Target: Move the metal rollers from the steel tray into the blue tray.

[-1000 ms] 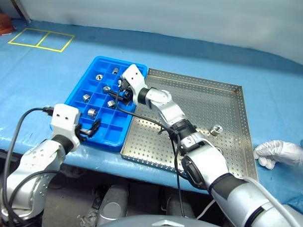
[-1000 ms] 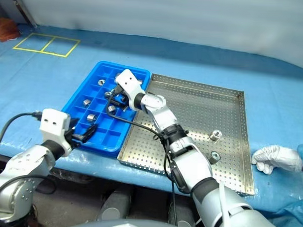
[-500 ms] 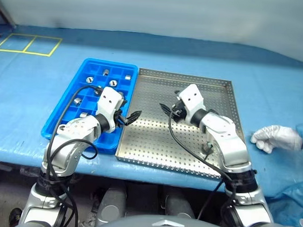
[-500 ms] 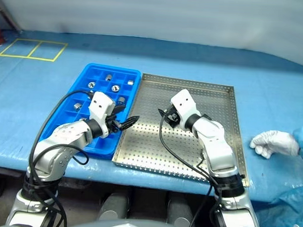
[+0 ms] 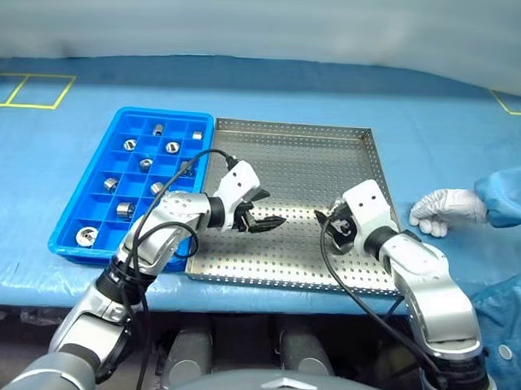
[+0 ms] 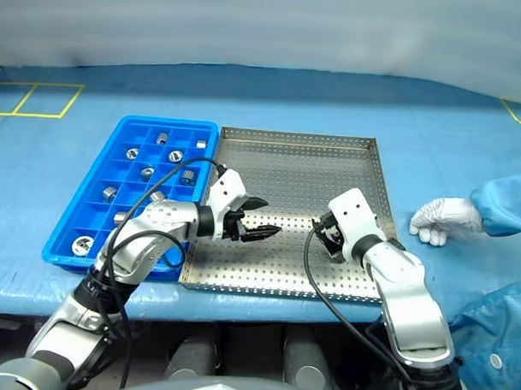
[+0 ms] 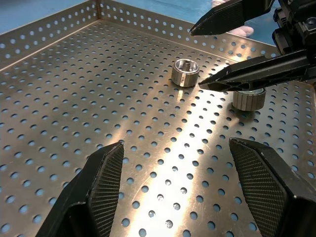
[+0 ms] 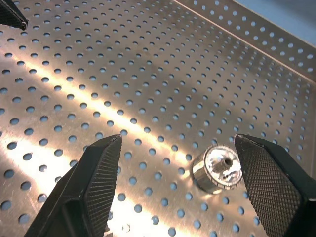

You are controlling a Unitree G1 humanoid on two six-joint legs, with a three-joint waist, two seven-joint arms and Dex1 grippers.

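In the head camera you've got the steel tray [image 5: 313, 163] sitting on the blue-covered counter [image 5: 273, 93], with the blue tray [image 5: 67, 231] touching its left edge, and the metal rollers [image 5: 146, 164] already in there are spread one per compartment, about nine of them that I can count. Your left pincer [image 5: 264, 221] hangs over the lower middle of the steel tray with its black fingers spread and nothing between them. Your right pincer [image 5: 332, 221] is over the tray's right side, jaws apart too, empty as far as I can see. Off to the right a person's gloved hand [image 5: 444, 206] rests on the counter, apart from the tray. Left wrist view: your own fingers stand wide over bare perforated metal, and ahead of them two rollers sit on the steel tray, one upright [image 7: 185, 72] and clear, the other [image 7: 249, 98] partly tucked under the right pincer's lower fingertip. Right wrist view: jaws wide again, and one roller [image 8: 217, 168] lies on the tray floor between them, nearer one finger [image 8: 274, 187], not touching either.
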